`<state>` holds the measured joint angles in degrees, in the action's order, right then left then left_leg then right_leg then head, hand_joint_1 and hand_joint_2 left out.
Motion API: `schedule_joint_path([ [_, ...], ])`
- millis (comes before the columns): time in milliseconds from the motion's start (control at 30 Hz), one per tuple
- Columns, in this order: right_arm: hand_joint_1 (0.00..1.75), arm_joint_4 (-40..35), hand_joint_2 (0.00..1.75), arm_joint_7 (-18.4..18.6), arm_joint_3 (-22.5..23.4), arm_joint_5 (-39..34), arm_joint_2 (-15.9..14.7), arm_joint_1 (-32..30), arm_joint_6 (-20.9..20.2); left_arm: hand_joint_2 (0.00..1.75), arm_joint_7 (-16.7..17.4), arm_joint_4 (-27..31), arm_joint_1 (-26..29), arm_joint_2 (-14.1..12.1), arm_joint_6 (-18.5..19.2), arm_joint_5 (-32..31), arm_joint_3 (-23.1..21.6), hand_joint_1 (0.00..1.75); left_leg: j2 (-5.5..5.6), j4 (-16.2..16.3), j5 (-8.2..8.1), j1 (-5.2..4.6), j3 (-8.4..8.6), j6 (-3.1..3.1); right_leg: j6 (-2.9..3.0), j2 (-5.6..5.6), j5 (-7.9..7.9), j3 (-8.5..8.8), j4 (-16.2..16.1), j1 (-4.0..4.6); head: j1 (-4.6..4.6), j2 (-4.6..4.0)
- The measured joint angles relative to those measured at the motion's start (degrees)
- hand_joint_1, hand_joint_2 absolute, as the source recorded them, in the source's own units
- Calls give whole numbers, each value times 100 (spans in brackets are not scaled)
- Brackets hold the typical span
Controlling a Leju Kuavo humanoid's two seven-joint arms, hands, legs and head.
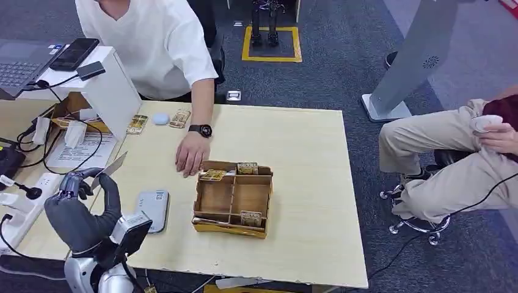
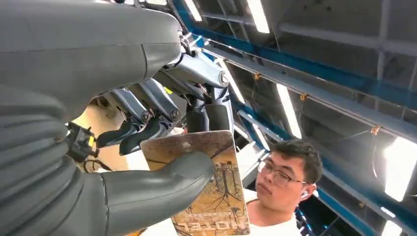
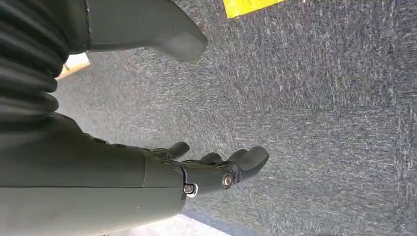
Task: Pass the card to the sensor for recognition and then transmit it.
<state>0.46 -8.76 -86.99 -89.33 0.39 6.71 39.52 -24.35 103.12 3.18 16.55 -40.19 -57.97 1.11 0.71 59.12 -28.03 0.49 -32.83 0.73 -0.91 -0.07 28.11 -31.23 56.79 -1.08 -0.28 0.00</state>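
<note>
Right now I am pinching the card (image 2: pixel 211 191) by one end with my left hand (image 1: pixel 79 207), above the table's near-left corner; it looks thin, stiff, light and probably slick, so I'm gripping its flat faces, while my right hand (image 3: pixel 206 172) is hanging released

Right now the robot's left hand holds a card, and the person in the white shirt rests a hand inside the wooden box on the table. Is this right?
Not entirely. The left hand does hold a card, but the head view shows the person's hand flat on the table, just outside the wooden box, near its far left corner, not inside it.
</note>
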Motion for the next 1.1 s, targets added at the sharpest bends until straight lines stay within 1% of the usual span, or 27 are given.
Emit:
schedule_joint_path([
  [100,0,0,175,0,-44,-37,4,0,0,175,172,0,4,0,0,-457,94,175,0,0,0,0,0,0,0,0,0,0,0,0,0,2],
  [233,0,0,175,-2,-44,-48,39,-1,0,175,319,-13,37,4,0,-1093,304,175,1,0,0,0,-1,0,0,-1,0,0,0,0,-2,0],
  [367,0,-2,175,-22,-37,-52,77,-4,0,175,468,-112,68,11,0,-1521,534,175,1,0,0,0,-1,0,0,-1,0,0,0,0,0,0],
  [467,0,-7,175,-39,-28,-50,92,-3,0,175,522,-208,76,13,0,-1619,651,175,2,0,0,0,-2,0,0,-2,0,1,1,0,-2,2],
  [567,0,-7,175,-44,11,-50,101,-4,0,175,723,-317,78,13,0,-1831,682,175,5,0,0,0,-3,0,0,-5,0,2,0,0,0,0],
  [967,0,-7,175,-37,96,-52,111,-12,0,175,762,-850,108,17,0,-2041,881,175,6,0,0,-1,-4,0,0,-6,0,2,0,0,0,0],
  [1000,0,-7,175,-37,96,-52,111,-13,0,175,851,-887,115,15,0,-2041,881,175,6,0,0,-1,-4,0,0,-6,0,2,0,0,0,2],
  [1100,0,-7,175,-42,105,-50,114,-13,0,175,1356,-981,191,4,0,-2154,879,175,4,0,0,-1,-2,0,0,-3,0,1,0,0,0,0],
])
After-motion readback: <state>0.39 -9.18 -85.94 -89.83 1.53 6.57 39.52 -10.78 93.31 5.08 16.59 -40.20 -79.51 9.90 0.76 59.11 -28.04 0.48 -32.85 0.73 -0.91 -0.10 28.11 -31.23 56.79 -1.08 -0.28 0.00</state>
